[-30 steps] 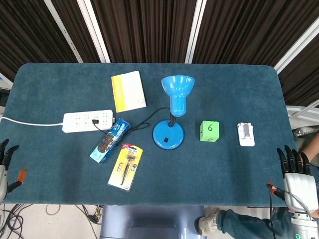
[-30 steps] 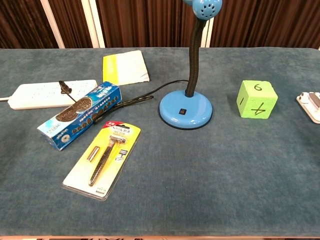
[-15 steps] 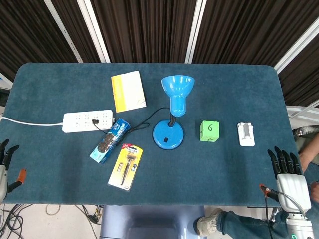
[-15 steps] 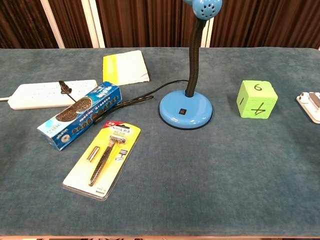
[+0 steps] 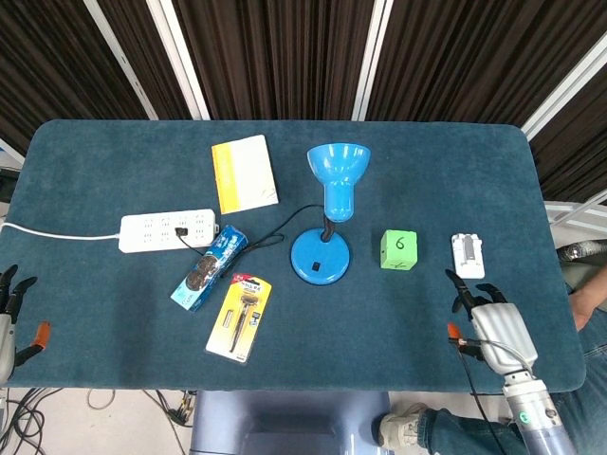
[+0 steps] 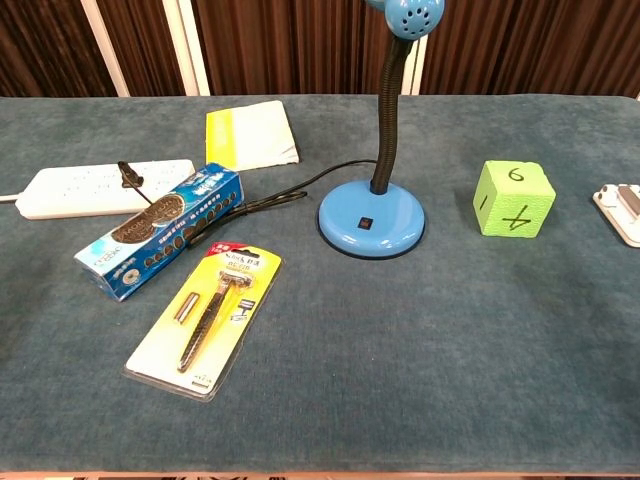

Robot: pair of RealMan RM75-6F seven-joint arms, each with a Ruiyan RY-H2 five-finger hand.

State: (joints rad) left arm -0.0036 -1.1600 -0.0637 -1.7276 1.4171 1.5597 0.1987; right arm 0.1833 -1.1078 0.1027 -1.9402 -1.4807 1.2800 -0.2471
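My right hand [image 5: 490, 324] hovers over the table's front right part, fingers apart and holding nothing, just below a small white device [image 5: 467, 255]. A green numbered cube [image 5: 398, 249] sits left of that device. My left hand [image 5: 11, 318] hangs off the table's front left edge, fingers spread and empty. A blue desk lamp [image 5: 324, 220] stands mid-table, its cord plugged into a white power strip [image 5: 168, 229]. A blue cookie packet [image 5: 209, 268] and a razor in a yellow blister pack [image 5: 240, 316] lie front left. Neither hand shows in the chest view.
A yellow and white booklet [image 5: 244, 173] lies at the back. The lamp's black cord [image 5: 275, 235] runs across the cloth to the strip. A person's shoe and jeans [image 5: 422, 425] show below the table's front edge [image 5: 285, 389].
My right hand has moved left and forward from the table's right front corner onto the cloth, toward the white device. The left hand and all objects are still.
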